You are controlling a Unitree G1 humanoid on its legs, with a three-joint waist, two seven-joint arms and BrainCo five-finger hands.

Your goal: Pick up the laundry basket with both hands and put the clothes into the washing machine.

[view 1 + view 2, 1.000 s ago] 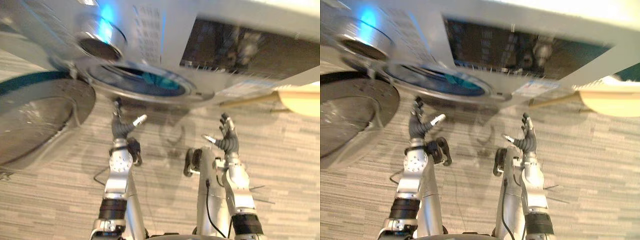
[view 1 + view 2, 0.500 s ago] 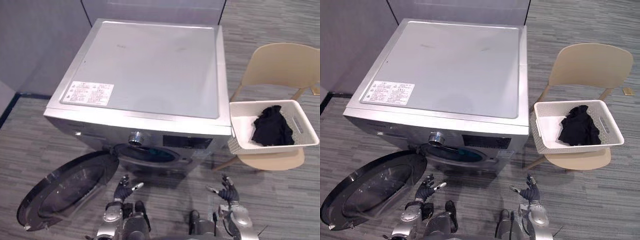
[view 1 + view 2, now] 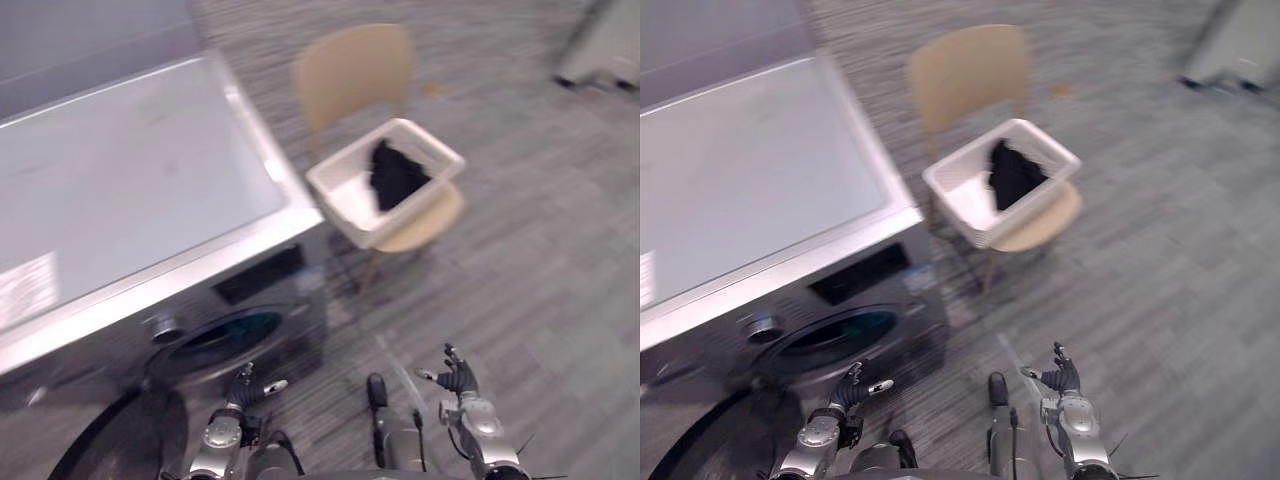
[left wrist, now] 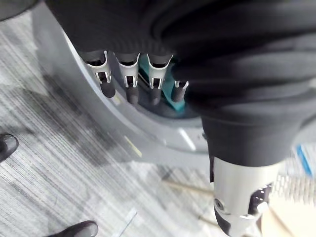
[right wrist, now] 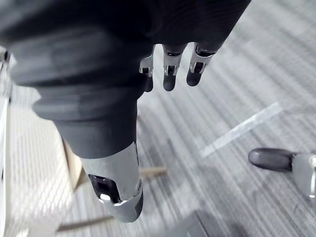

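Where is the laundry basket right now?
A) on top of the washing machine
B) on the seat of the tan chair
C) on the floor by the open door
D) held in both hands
B: the white laundry basket, with dark clothes inside, sits on the tan chair beside the washing machine; the left hand and right hand are open and hold nothing.

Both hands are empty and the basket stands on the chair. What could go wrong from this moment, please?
1. The laundry basket seems to overhang the seat of the chair; an uneven lift could tip it and spill the dark clothes.
2. The machine's open door hangs low near the left hand; the arm or the basket might strike it.
3. The right hand is open too, and both are far from the basket.
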